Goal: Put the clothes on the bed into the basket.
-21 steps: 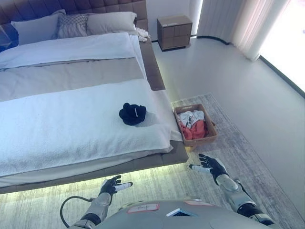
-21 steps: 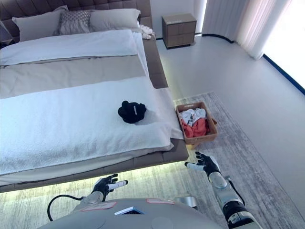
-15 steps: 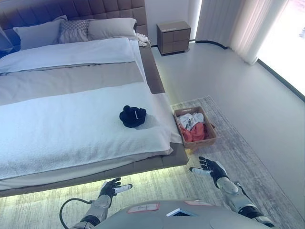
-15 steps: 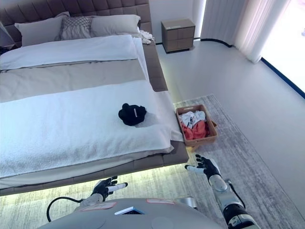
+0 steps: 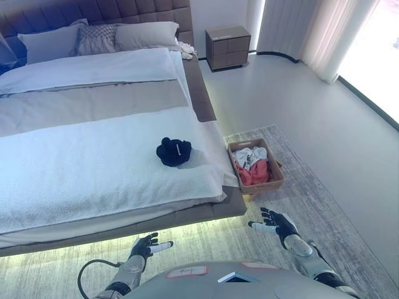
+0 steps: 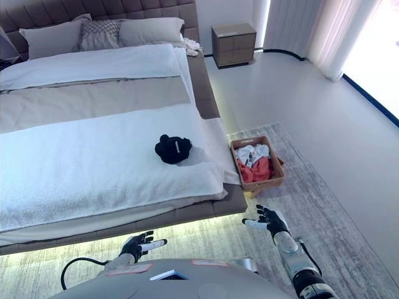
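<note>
two robot hands show at the bottom of my view, both empty. the left robot hand [image 5: 147,245] sits low over the rug [image 5: 312,205] near the foot of the bed [image 5: 93,162], fingers loosely extended and spread, holding nothing. the right robot hand [image 5: 276,222] hangs over the rug on the other side, fingers likewise spread and relaxed, holding nothing. both are well apart from the clothing and from the basket [image 5: 256,166].

outward from the right robot hand, the basket stands on the rug just beside the lower corner of the bed. i read white and red-orange clothes [image 5: 252,167] already lying inside it.

on the bed, one dark bundled garment [image 5: 174,151] rests on the white blanket [image 5: 75,168], near the bed edge that faces the basket. it touches neither robot hand.

further out, a grey band of cover crosses the bed, then a white duvet [image 5: 93,65], then pillows [image 5: 143,34] against the padded headboard. a small pale cloth [image 5: 185,48] lies at the bed's far corner. a nightstand [image 5: 227,45] stands beyond that corner, and curtains [image 5: 312,31] hang along the far wall.
</note>
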You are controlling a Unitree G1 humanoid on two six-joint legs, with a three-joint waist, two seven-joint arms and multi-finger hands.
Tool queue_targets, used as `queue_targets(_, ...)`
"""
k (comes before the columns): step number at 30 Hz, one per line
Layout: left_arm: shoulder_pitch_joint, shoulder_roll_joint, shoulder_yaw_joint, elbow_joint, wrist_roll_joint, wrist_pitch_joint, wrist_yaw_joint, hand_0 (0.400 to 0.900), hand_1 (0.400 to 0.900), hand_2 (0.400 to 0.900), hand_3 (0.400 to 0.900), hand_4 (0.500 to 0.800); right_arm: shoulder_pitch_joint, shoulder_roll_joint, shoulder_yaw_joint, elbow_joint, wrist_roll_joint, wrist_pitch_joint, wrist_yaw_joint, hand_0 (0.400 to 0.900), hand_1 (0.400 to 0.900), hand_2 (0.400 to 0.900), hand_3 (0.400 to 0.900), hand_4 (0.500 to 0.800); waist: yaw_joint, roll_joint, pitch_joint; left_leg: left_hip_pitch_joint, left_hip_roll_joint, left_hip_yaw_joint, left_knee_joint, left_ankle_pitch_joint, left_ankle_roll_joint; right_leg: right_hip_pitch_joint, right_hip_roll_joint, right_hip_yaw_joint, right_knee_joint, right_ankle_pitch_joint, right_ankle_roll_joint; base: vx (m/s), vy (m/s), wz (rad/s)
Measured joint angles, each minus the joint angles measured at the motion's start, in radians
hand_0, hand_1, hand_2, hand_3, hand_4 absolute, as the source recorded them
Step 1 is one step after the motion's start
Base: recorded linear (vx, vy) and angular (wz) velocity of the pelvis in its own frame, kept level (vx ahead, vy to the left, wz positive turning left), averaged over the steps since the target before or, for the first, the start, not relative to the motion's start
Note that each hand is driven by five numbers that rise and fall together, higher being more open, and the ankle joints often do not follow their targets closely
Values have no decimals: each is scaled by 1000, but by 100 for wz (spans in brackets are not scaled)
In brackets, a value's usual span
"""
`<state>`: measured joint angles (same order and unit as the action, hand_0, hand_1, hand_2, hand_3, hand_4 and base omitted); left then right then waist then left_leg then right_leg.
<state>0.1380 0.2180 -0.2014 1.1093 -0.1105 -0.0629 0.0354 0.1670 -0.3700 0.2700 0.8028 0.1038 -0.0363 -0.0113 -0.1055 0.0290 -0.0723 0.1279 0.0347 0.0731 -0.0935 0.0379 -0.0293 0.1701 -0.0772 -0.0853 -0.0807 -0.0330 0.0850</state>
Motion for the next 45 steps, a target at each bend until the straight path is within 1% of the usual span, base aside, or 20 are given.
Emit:
queue_targets(11, -10, 2, 0, 5, -4, 2, 1, 900, 900, 900, 900, 800, -15, -4, 0, -1, 2, 0, -3, 900, 900, 900, 900, 800, 14, -2, 13, -51, 22, -5, 60, -3, -11, -34, 27, 4, 5, -4, -4, 29, -131, -3)
queue_targets(13, -34, 1, 1, 14, -6, 2, 2, 900, 900, 900, 900, 800, -27, -5, 0, 0, 3, 0, -3, 900, 900, 900, 900, 800, 37, -19, 51, -107, 30, -14, 182, 2, -37, -41, 33, 11, 30, -18, -29, -7, -154, -2)
queue_targets(16, -76, 6, 3, 23, -7, 2, 5, 900, 900, 900, 900, 800, -58, -11, 0, 0, 4, -1, -7, 900, 900, 900, 900, 800, 60, -54, 112, -226, 20, -75, 407, 34, -92, -53, 25, 29, 57, -24, -69, 71, -63, 2)
queue_targets(19, -78, -1, 3, 22, -24, 2, 10, 900, 900, 900, 900, 800, -64, -35, -3, 0, 9, -2, -24, 900, 900, 900, 900, 800, 63, -51, 133, -285, 16, -130, 479, 33, -100, -54, 27, 19, 58, -26, -111, 148, 11, 3)
queue_targets(20, -78, -3, 3, 20, -28, 2, 12, 900, 900, 900, 900, 800, -64, -47, -4, -1, 11, -2, -31, 900, 900, 900, 900, 800, 65, -50, 134, -293, 8, -120, 469, 11, -82, -64, 23, 18, 57, -30, -134, 218, 41, -5)
queue_targets(23, -84, -1, 3, 18, -54, 1, 26, 900, 900, 900, 900, 800, -65, -62, -8, 0, 19, -2, -48, 900, 900, 900, 900, 800, 72, -51, 141, -270, -15, -94, 280, -2, -48, -71, 10, 22, 48, -10, -140, 213, 92, 0)
queue_targets(25, -88, -4, 3, 18, -61, 0, 37, 900, 900, 900, 900, 800, -66, -65, -10, 1, 20, -2, -50, 900, 900, 900, 900, 800, 82, -46, 147, -274, -9, -94, 154, 3, -47, -65, 13, 20, 26, -11, -138, 205, 117, -13)
queue_targets(27, -89, -5, 3, 23, -62, -1, 49, 900, 900, 900, 900, 800, -88, -60, -9, 1, 21, -4, -55, 900, 900, 900, 900, 800, 85, -43, 159, -305, 13, -102, 22, 27, -83, -52, 17, 28, -10, -13, -135, 230, 157, -26)
queue_targets(29, -89, -17, 15, 24, -81, -2, 58, 900, 900, 900, 900, 800, -101, -63, -11, 0, 22, -14, -66, 900, 900, 900, 900, 800, 88, -20, 177, -343, 49, -97, 24, 28, -88, -29, 26, 30, -12, -26, -115, 298, 218, -54)
queue_targets(31, -84, -27, 23, 24, -93, -2, 62, 900, 900, 900, 900, 800, -103, -66, -10, -4, 22, -18, -68, 900, 900, 900, 900, 800, 111, 9, 156, -351, 81, -83, 88, 9, -102, -34, 26, 75, -11, -52, -92, 424, 333, -33)
queue_targets(32, -86, -27, 36, 23, -94, -2, 64, 900, 900, 900, 900, 800, -107, -62, -6, -16, 22, -19, -68, 900, 900, 900, 900, 800, 119, 7, 154, -363, 66, -52, 124, 31, -90, -33, 0, 103, -12, -66, -87, 552, 407, 4)
queue_targets(33, -88, -23, 40, 25, -94, -2, 71, 900, 900, 900, 900, 800, -101, -58, -1, -33, 22, -23, -67, 900, 900, 900, 900, 800, 122, -6, 142, -381, 46, -21, 151, 25, -84, -28, -28, 109, -1, -90, -60, 568, 378, -6)
queue_targets(34, -91, -16, 47, 23, -94, -2, 74, 900, 900, 900, 900, 800, -96, -50, -1, -40, 22, -26, -67, 900, 900, 900, 900, 800, 106, -10, 138, -377, 23, -15, 147, 31, -82, -28, -44, 105, 20, -104, -25, 395, 251, -10)
queue_targets(35, -102, -9, 47, 24, -94, -3, 75, 900, 900, 900, 900, 800, -89, -43, -5, -42, 22, -26, -67, 900, 900, 900, 900, 800, 104, -19, 138, -369, 10, -14, 144, 29, -80, -26, -52, 104, 34, -113, -13, 399, 267, -11)
queue_targets(37, -131, 36, 48, 24, -93, -4, 88, 900, 900, 900, 900, 800, -71, 0, 5, -36, 21, -18, -65, 900, 900, 900, 900, 800, 122, -75, 107, -315, -53, 31, 114, 30, -4, -45, -97, 100, 240, -126, 17, 379, 329, -5)
queue_targets(38, -140, 49, 46, 22, -92, -5, 89, 900, 900, 900, 900, 800, -80, 11, 15, -40, 21, -18, -65, 900, 900, 900, 900, 800, 132, -73, 95, -300, -68, 38, 103, 31, 28, -88, -104, 100, 334, -123, 29, 261, 322, -7)
queue_targets(39, -150, 57, 32, 19, -92, -4, 89, 900, 900, 900, 900, 800, -99, 10, 25, -41, 19, -19, -67, 900, 900, 900, 900, 800, 133, -62, 98, -290, -69, 38, 92, 41, 70, -180, -112, 103, 504, -132, 34, 192, 278, -9)
queue_targets(40, -162, 63, 30, 10, -92, -8, 89, 900, 900, 900, 900, 800, -101, 12, 33, -42, 19, -19, -68, 900, 900, 900, 900, 800, 127, -62, 95, -284, -82, 34, 79, 42, 74, -222, -120, 104, 602, -133, 40, 229, 301, -4)
queue_targets(42, -167, 85, 9, -26, -92, -7, 90, 900, 900, 900, 900, 800, -123, 20, 51, -40, 15, -17, -72, 900, 900, 900, 900, 800, 122, -83, 91, -251, -117, 32, 61, 41, 126, -326, -155, 97, 799, -64, 37, 222, 257, -1)
queue_targets(45, -167, 90, -5, -28, -92, -1, 89, 900, 900, 900, 900, 800, -179, 19, 72, -55, -1, -16, -87, 900, 900, 900, 900, 800, 115, -64, 115, -195, -121, 20, 20, 59, 190, -383, -179, 6, 825, -95, 16, 243, 86, -4)
